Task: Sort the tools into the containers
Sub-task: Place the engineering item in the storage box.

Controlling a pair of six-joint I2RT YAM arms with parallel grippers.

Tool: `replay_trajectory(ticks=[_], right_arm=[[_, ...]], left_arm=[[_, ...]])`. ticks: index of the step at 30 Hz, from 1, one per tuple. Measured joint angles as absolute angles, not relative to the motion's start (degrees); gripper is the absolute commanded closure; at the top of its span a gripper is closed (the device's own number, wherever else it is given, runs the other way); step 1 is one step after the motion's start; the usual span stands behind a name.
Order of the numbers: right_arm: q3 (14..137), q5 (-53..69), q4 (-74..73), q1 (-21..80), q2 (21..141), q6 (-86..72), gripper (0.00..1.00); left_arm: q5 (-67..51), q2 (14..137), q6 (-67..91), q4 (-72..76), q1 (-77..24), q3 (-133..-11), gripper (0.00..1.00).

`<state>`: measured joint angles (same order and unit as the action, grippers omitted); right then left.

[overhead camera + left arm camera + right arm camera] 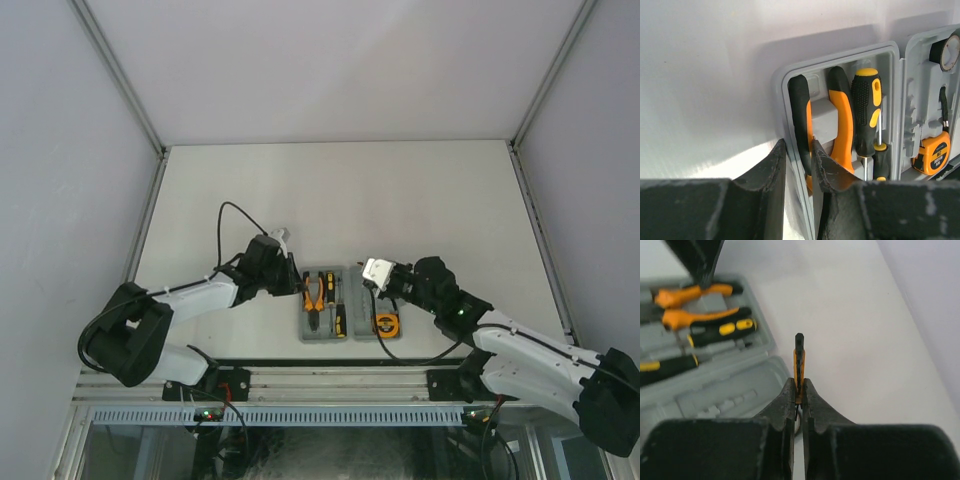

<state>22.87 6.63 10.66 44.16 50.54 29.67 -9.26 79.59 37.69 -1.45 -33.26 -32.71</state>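
The grey case (349, 275) lies open between the arms. Its left half holds the orange-handled pliers (842, 125) and two black-and-yellow screwdrivers (866, 107). The right half holds the orange tape measure (932, 156) and the black ring (948, 51). My left gripper (799, 148) straddles the case's left wall (781, 100), one finger outside and one inside against the pliers' black grip, closed on that wall. My right gripper (798, 383) is shut on the thin black-orange hex key set (799, 357), held above the right half of the case (762, 367).
White walls enclose the table on the left, back and right. Bare tabletop (340, 190) stretches beyond the case. The left arm's black cable (232, 212) loops above its wrist.
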Motion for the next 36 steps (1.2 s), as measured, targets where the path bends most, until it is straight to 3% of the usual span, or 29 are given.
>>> replay_trajectory(ticks=[12, 21, 25, 31, 36], right_arm=[[23.97, -0.95, 3.51, 52.47, 65.34, 70.17, 1.00], [24.08, -5.74, 5.74, 52.10, 74.59, 87.37, 0.98], [24.71, -6.00, 6.13, 52.10, 76.79, 90.13, 0.90], [26.02, -6.90, 8.80, 51.90, 79.70, 91.68, 0.52], [26.04, -7.75, 8.12, 51.44, 78.11, 90.63, 0.46]], left_arm=[[-9.91, 79.37, 35.90, -2.72, -31.83, -33.06, 0.82], [-10.15, 79.37, 35.55, -2.76, -31.73, -33.08, 0.82], [-10.22, 79.37, 35.46, -2.76, -31.68, -33.08, 0.82], [-10.24, 79.37, 35.46, -2.74, -31.68, -33.08, 0.82], [-10.26, 79.37, 35.46, -2.74, -31.68, -33.08, 0.82]])
